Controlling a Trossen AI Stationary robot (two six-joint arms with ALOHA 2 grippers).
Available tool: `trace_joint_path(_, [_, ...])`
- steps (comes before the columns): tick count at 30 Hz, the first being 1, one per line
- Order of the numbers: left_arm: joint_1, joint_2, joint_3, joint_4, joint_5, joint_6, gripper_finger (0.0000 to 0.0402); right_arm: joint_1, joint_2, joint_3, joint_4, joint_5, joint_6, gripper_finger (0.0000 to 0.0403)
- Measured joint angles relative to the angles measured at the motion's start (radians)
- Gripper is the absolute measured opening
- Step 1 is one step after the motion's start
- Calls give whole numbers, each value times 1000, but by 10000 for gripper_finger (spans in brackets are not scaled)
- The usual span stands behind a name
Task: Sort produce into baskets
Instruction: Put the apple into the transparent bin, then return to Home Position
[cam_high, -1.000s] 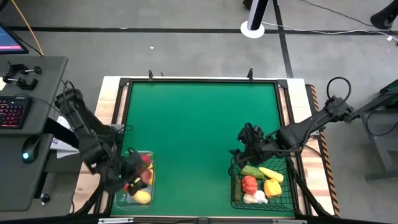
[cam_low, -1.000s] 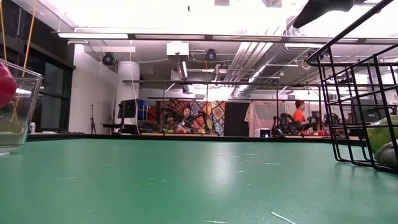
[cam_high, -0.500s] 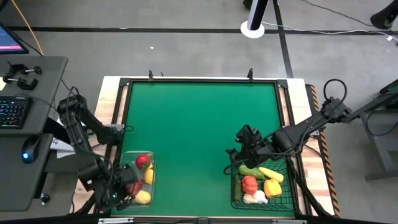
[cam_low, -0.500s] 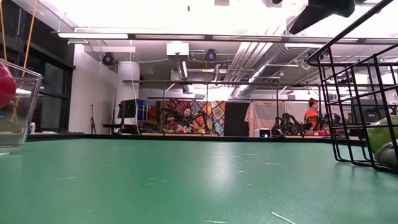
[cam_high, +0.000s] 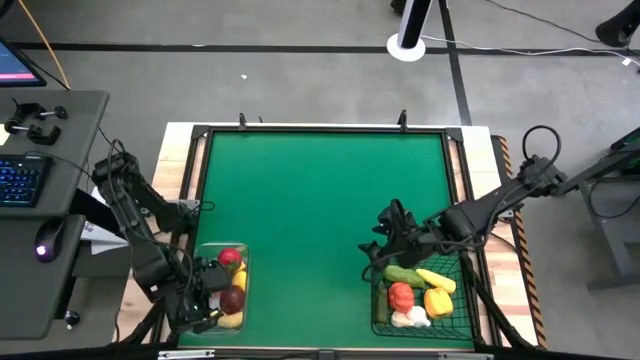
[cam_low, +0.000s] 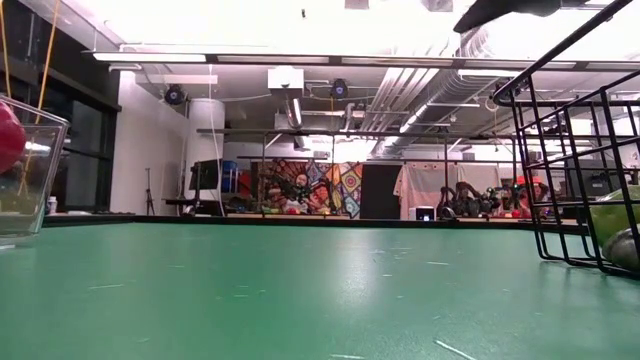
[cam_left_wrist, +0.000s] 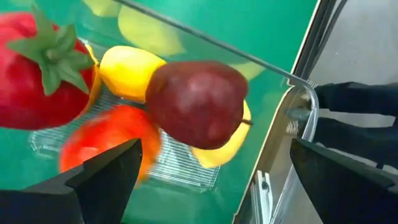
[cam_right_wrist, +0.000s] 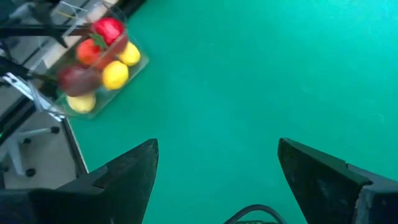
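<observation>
- High view: the green desk is seen bare across its middle. At the near left corner a clear rectangular plastic bin holds red and yellow toy fruit, a dark red apple among them. The left pincer is placed at the bin's outer side. At the near right corner a black wire-mesh basket holds a green cucumber, a yellow piece, an orange-red tomato and white garlic. The right pincer is held just beyond the basket's far left corner, over bare desk.
- Low view: only the bin's wall at one side and the mesh basket at the other are shown; no produce is seen lying on the desk between them.
- Left wrist view: the left pincer's fingers are spread wide and hold nothing; the dark red apple is seen in the bin on top of yellow lemons, beside a red strawberry-like piece.
- Right wrist view: the right pincer's fingers are spread wide and empty above bare green desk, with the filled bin well apart.
- Judgement: sorting appears finished, the last fruit apparently released; what remains is judged to be drawing both arms clear without knocking either container.
</observation>
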Motion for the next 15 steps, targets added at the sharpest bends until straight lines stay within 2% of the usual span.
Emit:
trace_joint_path(5, [15,-33,0,-1,6,29,389,0,-34,0,1,23,-12,323])
trace_joint_path(9, [15,-74,0,-1,88,29,388,2,-59,0,3,58,-16,323])
trace_joint_path(11, [11,-96,0,0,91,29,388,5,-74,0,19,77,-46,323])
trace_joint_path(15, [28,-122,0,34,-74,94,388,27,-113,0,93,160,-140,323])
